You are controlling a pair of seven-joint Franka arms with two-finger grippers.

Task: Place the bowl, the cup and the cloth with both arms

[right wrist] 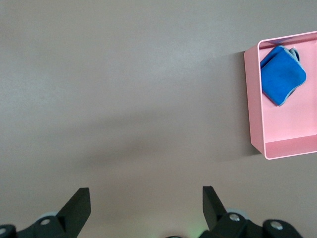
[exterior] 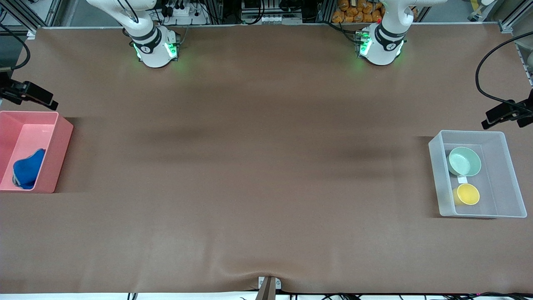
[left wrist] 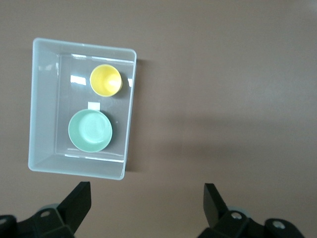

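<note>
The mint-green bowl [exterior: 464, 161] and the yellow cup [exterior: 467, 194] sit in a clear plastic bin [exterior: 510, 175] at the left arm's end of the table; the cup is nearer the front camera. Both show in the left wrist view, bowl [left wrist: 90, 130] and cup [left wrist: 105, 80]. The blue cloth [exterior: 28, 168] lies crumpled in a pink bin [exterior: 58, 158] at the right arm's end; it also shows in the right wrist view [right wrist: 281, 74]. My left gripper [left wrist: 147, 198] is open and empty, high over bare table beside the clear bin [left wrist: 44, 99]. My right gripper [right wrist: 146, 202] is open and empty, high over bare table.
Both arms are raised near their bases [exterior: 156, 48] [exterior: 381, 46]; their hands are at the edges of the front view. Black grippers hang over each end of the brown table. The pink bin [right wrist: 292, 144] lies off to one side in the right wrist view.
</note>
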